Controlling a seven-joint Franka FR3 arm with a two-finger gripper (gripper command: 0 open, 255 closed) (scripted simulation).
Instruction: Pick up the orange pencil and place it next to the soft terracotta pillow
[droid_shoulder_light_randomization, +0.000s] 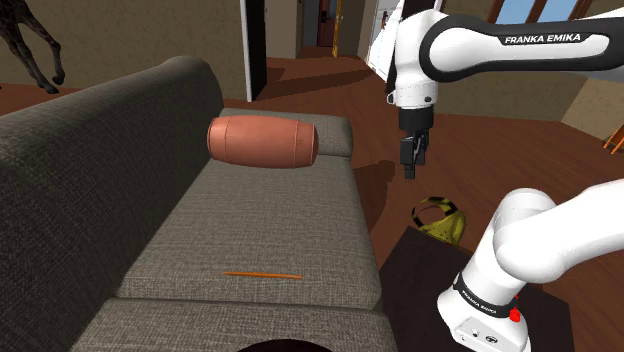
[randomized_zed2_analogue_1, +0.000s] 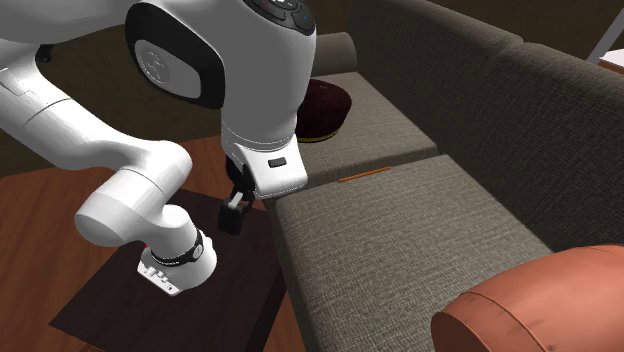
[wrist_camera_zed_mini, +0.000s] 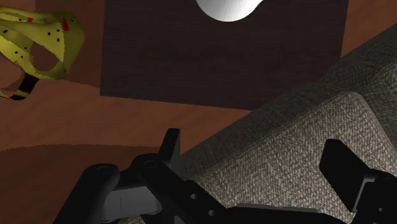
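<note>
Gripper (black, two-finger) (droid_shoulder_light_randomization: 410, 160): fingers apart, empty, beyond the grey fabric sofa (droid_shoulder_light_randomization: 270, 210) front edge. Your thin orange pencil (droid_shoulder_light_randomization: 262, 273) lies toward the shoulder view's lower left, long axis backrest-to-front across the seat.

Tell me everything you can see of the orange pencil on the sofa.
The orange pencil is a thin, straight, plain orange stick; tip and material cannot be made out. It lies flat on the grey fabric sofa, on a seat cushion close to the seam between cushions, touching only the cushion. The terracotta bolster pillow lies well apart.
</note>
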